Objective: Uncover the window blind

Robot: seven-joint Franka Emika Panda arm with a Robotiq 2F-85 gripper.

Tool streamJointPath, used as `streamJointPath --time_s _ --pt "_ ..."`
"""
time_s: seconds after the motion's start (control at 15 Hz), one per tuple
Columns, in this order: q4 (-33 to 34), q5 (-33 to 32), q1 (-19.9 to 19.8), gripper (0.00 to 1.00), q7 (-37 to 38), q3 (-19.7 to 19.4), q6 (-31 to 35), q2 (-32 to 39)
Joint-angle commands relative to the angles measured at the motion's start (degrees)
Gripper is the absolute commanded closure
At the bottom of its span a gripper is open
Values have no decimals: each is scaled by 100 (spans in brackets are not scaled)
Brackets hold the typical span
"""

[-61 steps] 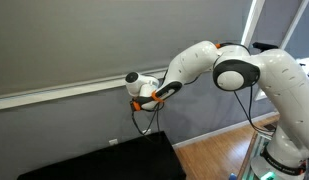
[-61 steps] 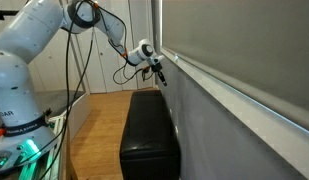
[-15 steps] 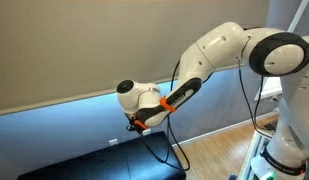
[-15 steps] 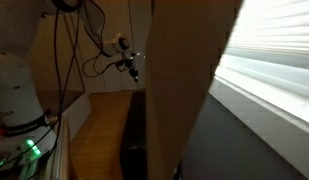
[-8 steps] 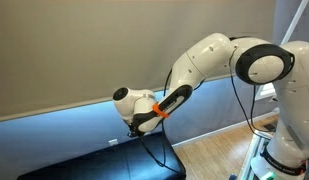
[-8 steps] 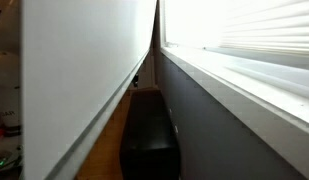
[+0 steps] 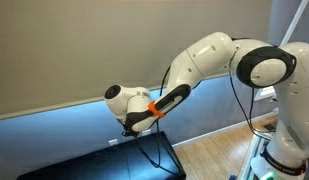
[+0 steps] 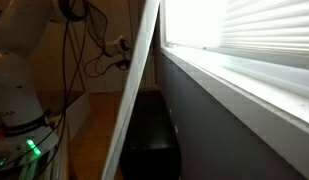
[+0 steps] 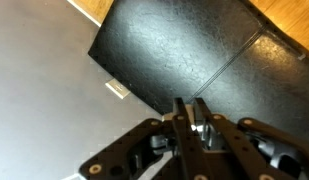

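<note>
In an exterior view, the grey fabric window cover (image 7: 94, 45) shows a lit strip beneath, and the gripper (image 7: 127, 128) has slid left over the black leather bench (image 7: 104, 162). In an exterior view, the cover has swung aside, baring the white slatted window blind (image 8: 264, 30); the cover still hangs down. Wrist view: fingers (image 9: 180, 115) narrow, nothing visibly held

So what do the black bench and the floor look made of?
The black bench looks like leather or vinyl upholstery: finely grained, slightly shiny, with a seam line in the wrist view. The floor looks like wood or laminate planks, warm brown with visible grain; which, the pictures leave open.
</note>
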Motion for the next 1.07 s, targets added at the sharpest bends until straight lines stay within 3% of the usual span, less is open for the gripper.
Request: streamJointPath --time_s 0.0,0.47,1.0 --pt "-28 -68 256 96 274 -39 29 -150" --pt "-247 -648 300 96 1033 -160 17 -669" --pt "-507 -1817 151 96 1999 -254 -88 -1291"
